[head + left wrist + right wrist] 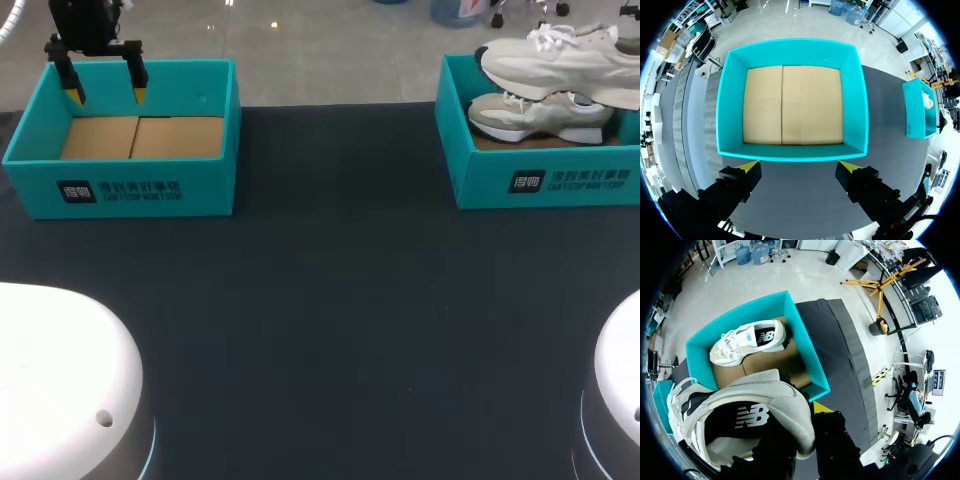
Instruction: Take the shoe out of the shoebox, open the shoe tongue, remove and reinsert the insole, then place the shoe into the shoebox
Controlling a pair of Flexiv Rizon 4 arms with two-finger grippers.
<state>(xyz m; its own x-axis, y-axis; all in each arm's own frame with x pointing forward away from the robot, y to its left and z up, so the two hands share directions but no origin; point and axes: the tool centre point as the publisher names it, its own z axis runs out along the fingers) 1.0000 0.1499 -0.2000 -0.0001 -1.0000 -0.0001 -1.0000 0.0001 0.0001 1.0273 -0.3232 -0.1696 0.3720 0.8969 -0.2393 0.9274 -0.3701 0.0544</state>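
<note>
Left claw (106, 95) — fingers spread, nothing held, over the rear wall of the teal left box (30, 150) at the table's (340, 300) 10 o'clock. Right claw (801, 420) — clenched on a pale shoe (740, 425) with a dark side logo, above the right box (455, 150) at 2 o'clock. A second shoe (540, 115) lies inside. Both box fronts carry black print.

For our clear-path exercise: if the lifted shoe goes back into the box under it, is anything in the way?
Yes: a second shoe already lies in the box, filling the far part of its floor. Only the cardboard nearer the lifted shoe is bare.
</note>
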